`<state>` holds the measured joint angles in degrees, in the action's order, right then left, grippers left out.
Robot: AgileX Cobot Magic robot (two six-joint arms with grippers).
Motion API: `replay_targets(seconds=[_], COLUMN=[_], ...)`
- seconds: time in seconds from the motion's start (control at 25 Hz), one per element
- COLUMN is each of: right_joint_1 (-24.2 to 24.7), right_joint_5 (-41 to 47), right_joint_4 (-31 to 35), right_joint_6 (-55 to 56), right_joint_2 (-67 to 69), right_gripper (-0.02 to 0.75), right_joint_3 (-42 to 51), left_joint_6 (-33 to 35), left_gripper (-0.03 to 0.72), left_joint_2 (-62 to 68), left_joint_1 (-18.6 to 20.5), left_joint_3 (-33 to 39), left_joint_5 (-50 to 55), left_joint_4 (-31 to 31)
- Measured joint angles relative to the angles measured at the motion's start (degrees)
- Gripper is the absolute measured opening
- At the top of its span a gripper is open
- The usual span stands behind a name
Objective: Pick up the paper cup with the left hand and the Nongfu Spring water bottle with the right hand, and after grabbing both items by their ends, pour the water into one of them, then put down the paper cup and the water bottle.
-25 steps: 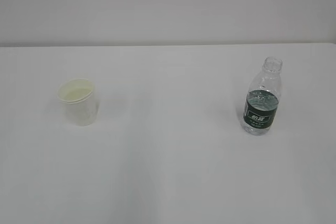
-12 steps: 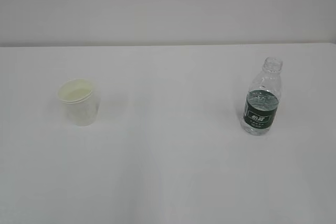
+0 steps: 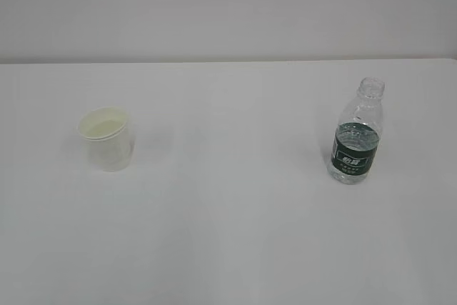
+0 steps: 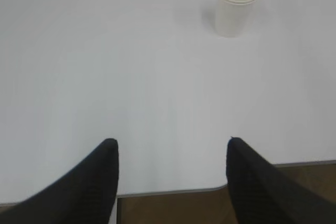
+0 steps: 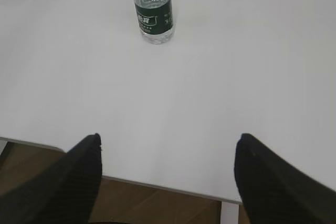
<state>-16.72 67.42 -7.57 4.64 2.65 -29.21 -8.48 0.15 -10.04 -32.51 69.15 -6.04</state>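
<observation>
The paper cup (image 3: 106, 138) stands straight up on the white desk (image 3: 228, 233), on the left side in the exterior view. Its open mouth points up and its wider rim is at the top. The water bottle (image 3: 356, 132) stands straight up too, on the right side of the desk, well apart from the cup. Its long side runs up and down, and its bare neck with no cap points up. A dark green label goes around its middle. The water (image 3: 355, 133) in it reaches about the top of that label.

The exterior view shows both things at once, but no arm shows in it. The left wrist view shows only the cup (image 4: 237, 5), far up and a bit to the right. The right wrist view shows only the bottle (image 5: 153, 10), far up and to the left, with its top cut off by the picture edge. Both wrist views also show the near edge of the desk and a brown floor below it, which the exterior view does not show.

The left gripper (image 4: 172, 150) is open, with its two black fingers spread wide and nothing between them. It sits over the near edge of the desk, well apart from the cup. The right gripper (image 5: 168, 145) is open wide too, and holds nothing. It sits over the near edge as well, well apart from the bottle.
</observation>
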Motion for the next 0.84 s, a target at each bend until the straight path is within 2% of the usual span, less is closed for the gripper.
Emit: replay_targets(seconds=[0.32, 0.84], right_joint_1=[0.0, 0.0], right_joint_5=[-1.5, -1.5], right_joint_4=[0.0, 0.0], right_joint_6=[0.1, 0.1], right_joint_2=[0.0, 0.0], right_gripper=[0.588, 0.588], right_joint_3=[0.8, 0.8], left_joint_6=[0.0, 0.0], left_gripper=[0.46, 0.459], left_joint_2=[0.0, 0.0], left_joint_1=[0.0, 0.0], left_joint_3=[1.6, 2.1], left_joint_5=[-4.4, -5.5], left_joint_4=[0.0, 0.0])
